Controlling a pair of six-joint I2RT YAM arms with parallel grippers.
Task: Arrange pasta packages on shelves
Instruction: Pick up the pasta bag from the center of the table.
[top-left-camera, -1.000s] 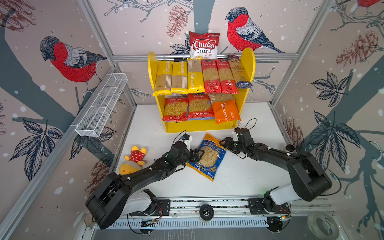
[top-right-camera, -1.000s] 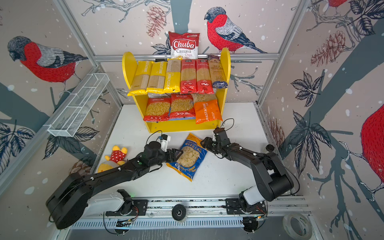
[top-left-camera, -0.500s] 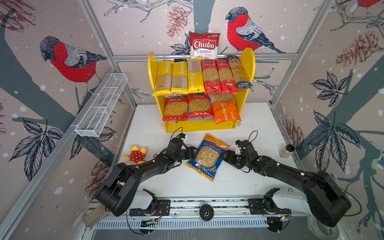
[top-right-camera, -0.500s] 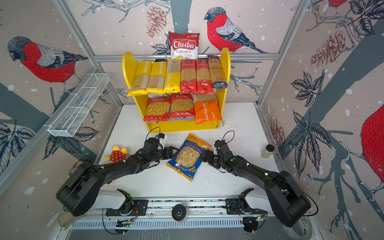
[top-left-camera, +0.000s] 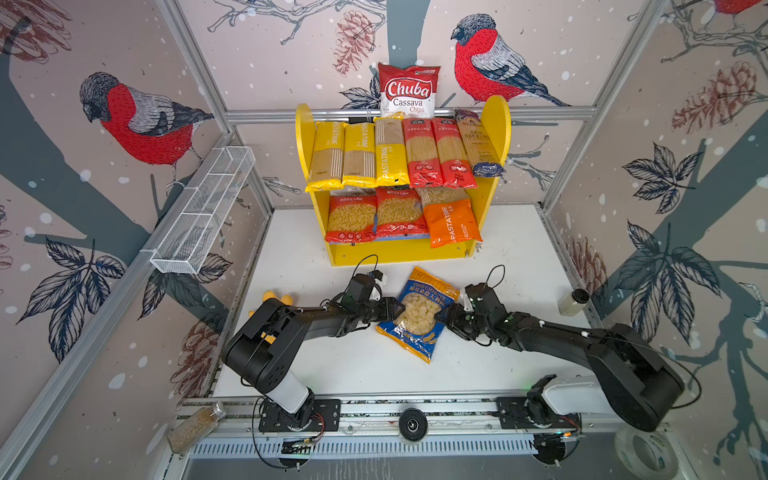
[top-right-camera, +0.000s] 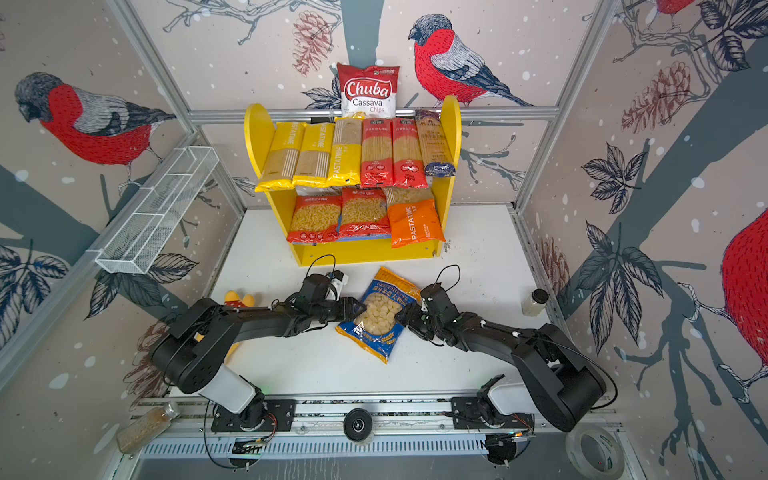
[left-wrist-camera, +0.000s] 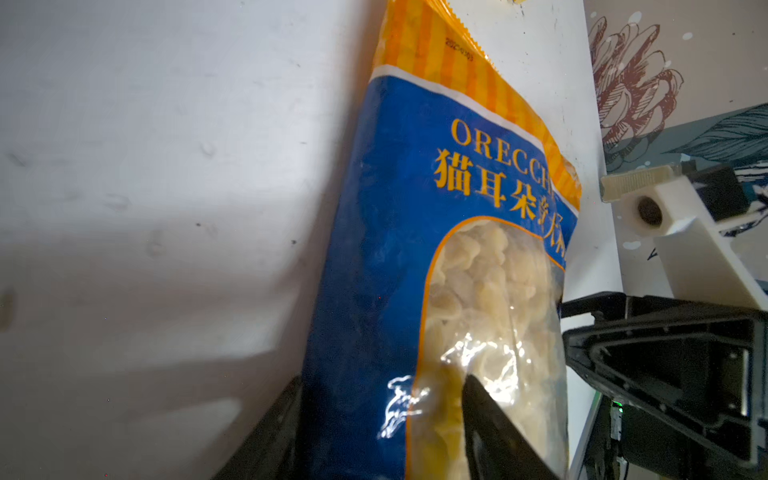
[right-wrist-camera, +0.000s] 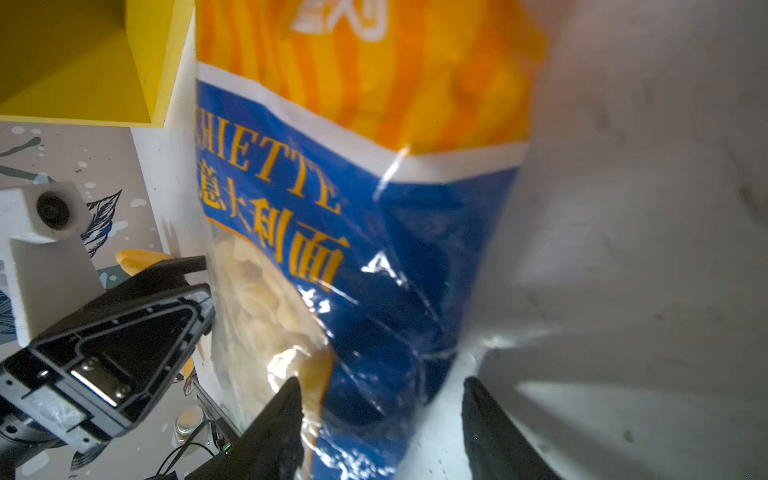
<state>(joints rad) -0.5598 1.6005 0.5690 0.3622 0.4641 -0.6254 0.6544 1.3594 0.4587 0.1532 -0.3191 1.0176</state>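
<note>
Orecchiette bag (top-left-camera: 419, 315), blue and orange with a clear window, lies flat on the white table (top-left-camera: 519, 257) in both top views, in front of the yellow shelves (top-left-camera: 399, 254) and apart from them. The left claw (top-left-camera: 392, 309) meets its one long side, the right claw (top-left-camera: 446, 320) the opposite side. The upper board carries six long packs (top-left-camera: 401, 151), the lower board three squat bags (top-left-camera: 399, 216); a cassava chips bag (top-left-camera: 409, 89) stands behind the rack. A plush toy (top-left-camera: 274, 298) lies near the table's left edge, a small bottle (top-left-camera: 572, 301) near its right edge.

Left wrist view: the bag's edge (left-wrist-camera: 365, 332) sits between the two dark fingers (left-wrist-camera: 490, 428), jaws part-way in; whether they already pinch the film cannot be told.

Right wrist view: the fingers (right-wrist-camera: 278, 428) straddle the bag's other edge (right-wrist-camera: 386, 374), one over the window, one on the table side; a firm hold cannot be confirmed.

Judgement: the step in hand is a two-sided pickup of the last loose bag. Both claws should close evenly on film and contents, lift level together, and carry it to whatever shelf room remains, since both boards look nearly full.
</note>
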